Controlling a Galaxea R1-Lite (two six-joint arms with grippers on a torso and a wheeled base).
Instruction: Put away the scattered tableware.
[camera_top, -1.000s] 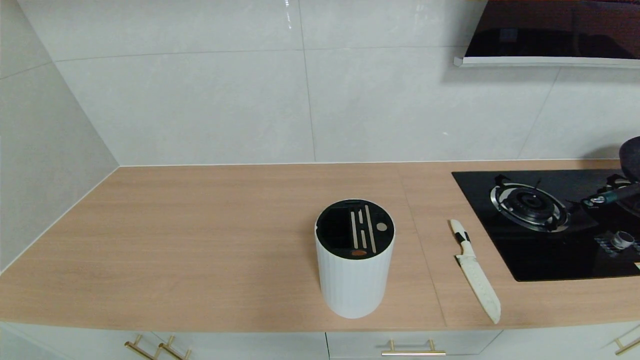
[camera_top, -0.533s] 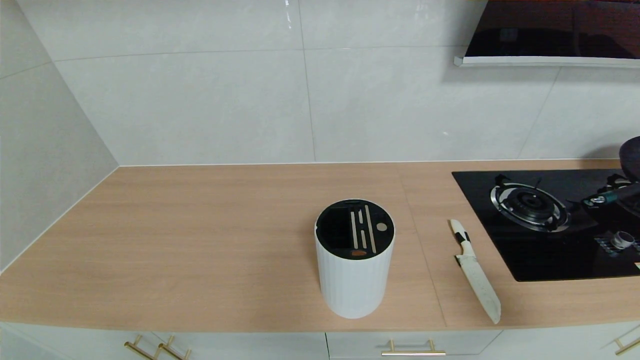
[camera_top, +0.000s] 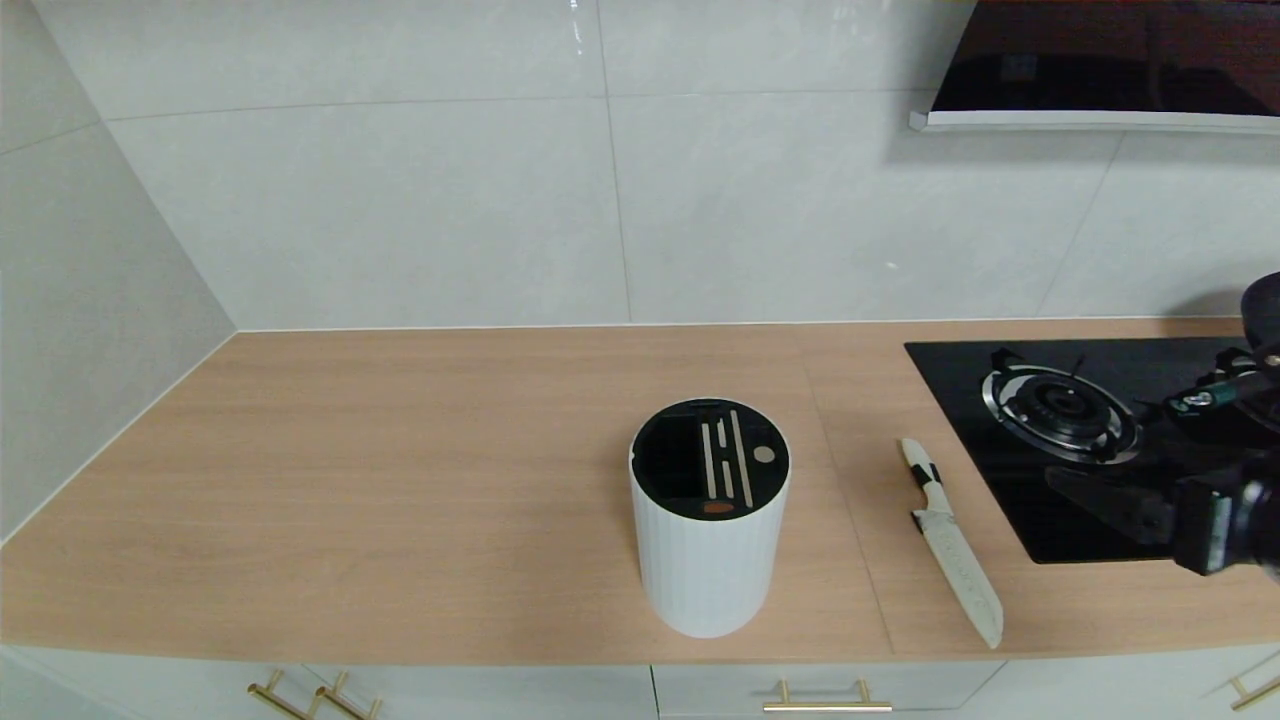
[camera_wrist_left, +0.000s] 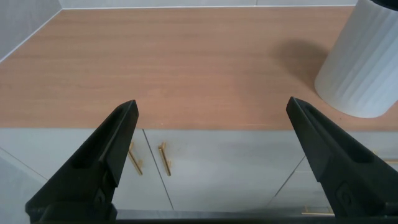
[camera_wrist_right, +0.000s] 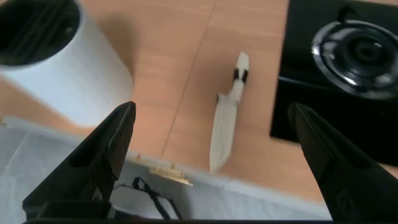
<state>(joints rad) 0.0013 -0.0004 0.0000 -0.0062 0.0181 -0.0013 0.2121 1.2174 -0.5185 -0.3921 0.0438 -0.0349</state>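
Knife (camera_top: 950, 545) noted lying flat on the wood-grain countertop (camera_top: 400, 480), between the knife block (camera_top: 709, 530) and the gas hob (camera_top: 950, 367), apart from both. Pale speckled blade is pointed toward the counter's front edge. White handle is crossed by a black band.

Block: white ribbed cylinder, upright, flat black top cut with narrow slots.

Hob: glossy black glass, round metal burner (camera_top: 1058, 410).

Right gripper (camera_wrist_right: 211, 112) is held to the knife's right, dark wedge-shaped fingers spread wide.

Left gripper (camera_wrist_left: 211, 104) is held off the counter's front edge, fingers likewise wide apart.
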